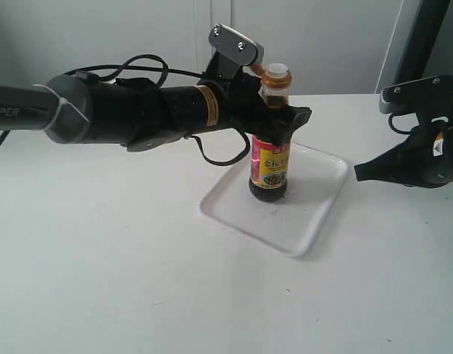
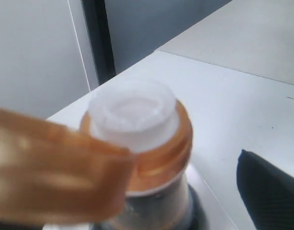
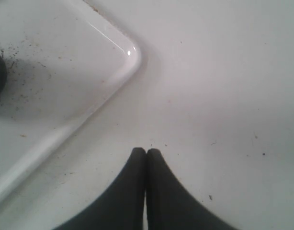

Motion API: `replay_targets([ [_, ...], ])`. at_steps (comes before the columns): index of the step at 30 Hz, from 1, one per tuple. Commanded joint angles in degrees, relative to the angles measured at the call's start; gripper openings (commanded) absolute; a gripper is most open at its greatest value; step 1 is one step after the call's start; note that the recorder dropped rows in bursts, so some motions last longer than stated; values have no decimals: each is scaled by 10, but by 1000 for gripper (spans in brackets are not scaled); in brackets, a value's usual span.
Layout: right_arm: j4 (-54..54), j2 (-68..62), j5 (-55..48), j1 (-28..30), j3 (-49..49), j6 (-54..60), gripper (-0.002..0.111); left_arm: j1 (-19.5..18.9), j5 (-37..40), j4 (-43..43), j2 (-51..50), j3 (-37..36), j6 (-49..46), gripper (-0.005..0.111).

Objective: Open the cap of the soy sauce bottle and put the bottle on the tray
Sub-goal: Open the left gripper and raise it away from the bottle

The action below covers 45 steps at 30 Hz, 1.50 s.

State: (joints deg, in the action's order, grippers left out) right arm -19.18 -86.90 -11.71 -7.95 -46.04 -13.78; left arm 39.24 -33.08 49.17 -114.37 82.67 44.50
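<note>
Soy sauce bottle (image 1: 269, 166), dark glass with yellow-red label, stands upright on the white tray (image 1: 315, 214), my left gripper (image 1: 274, 118) open around its neck, golden flip cap (image 2: 51, 172) open, right gripper (image 3: 146, 165) closed and empty off right.

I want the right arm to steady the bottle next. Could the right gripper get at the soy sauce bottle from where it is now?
Probably yes. The right gripper sits off the tray, fingers shut, with bare table between. The soy sauce bottle stands on the tray, its lower body uncovered on that side. The left gripper crowds only the neck.
</note>
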Motion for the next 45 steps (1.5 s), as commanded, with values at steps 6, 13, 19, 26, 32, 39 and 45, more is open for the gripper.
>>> replay_targets([
  [6,0,0,11,6,4,0,0,2,18,19,51,0,6,105],
  [13,0,0,11,6,4,0,0,2,19,21,83,0,6,105],
  [19,0,0,11,6,4,0,0,2,30,27,111,0,6,105],
  [26,0,0,11,6,4,0,0,2,74,107,158,-13,74,54],
  [32,0,0,16,6,4,0,0,2,87,134,223,-53,66,0],
  [39,-1,11,9,6,4,5,0,2,238,133,288,-86,70,0],
  [45,-1,13,8,6,4,5,0,2,363,133,348,-90,53,0],
])
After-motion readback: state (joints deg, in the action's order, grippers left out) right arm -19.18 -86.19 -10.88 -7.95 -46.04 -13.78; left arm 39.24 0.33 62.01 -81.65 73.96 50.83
